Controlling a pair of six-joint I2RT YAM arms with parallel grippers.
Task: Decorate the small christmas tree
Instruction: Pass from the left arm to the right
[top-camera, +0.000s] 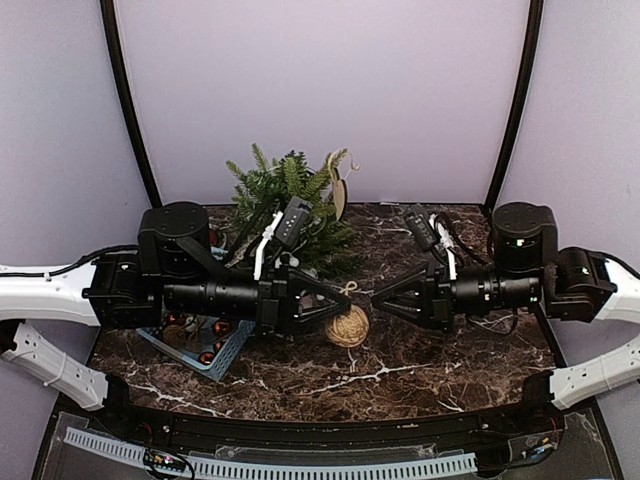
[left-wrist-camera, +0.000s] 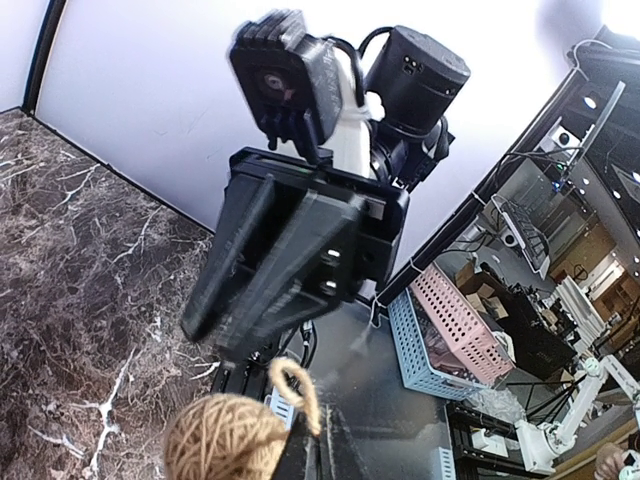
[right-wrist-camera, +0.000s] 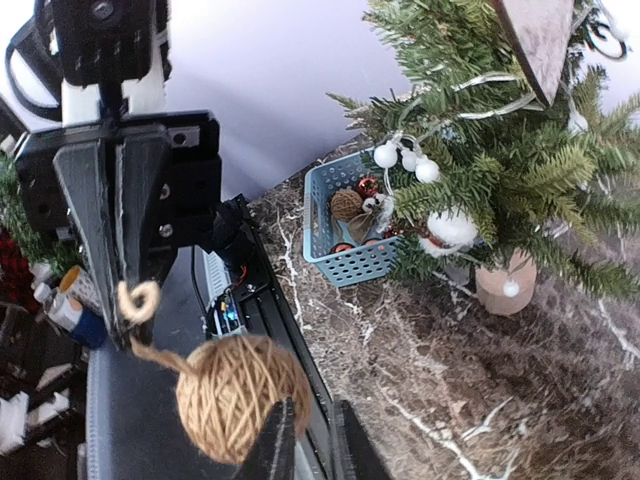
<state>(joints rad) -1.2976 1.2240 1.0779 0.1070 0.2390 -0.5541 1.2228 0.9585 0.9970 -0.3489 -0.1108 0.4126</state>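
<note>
Holding the twine ball (top-camera: 348, 327) by its cord over the desk (top-camera: 430, 375), with the left gripper (top-camera: 350, 303) pinched tight. Facing it tip to tip with the right gripper (top-camera: 374, 300), parted only narrowly. Probably best to steady the swinging ball first, then carry it rearward to the small christmas tree (top-camera: 290, 195) standing behind the left arm and slip the loop over a sturdy outer branch. No readable brand, label or writing anywhere.

Soft, even light; wrist views warped, left one partly motion-blurred.
</note>
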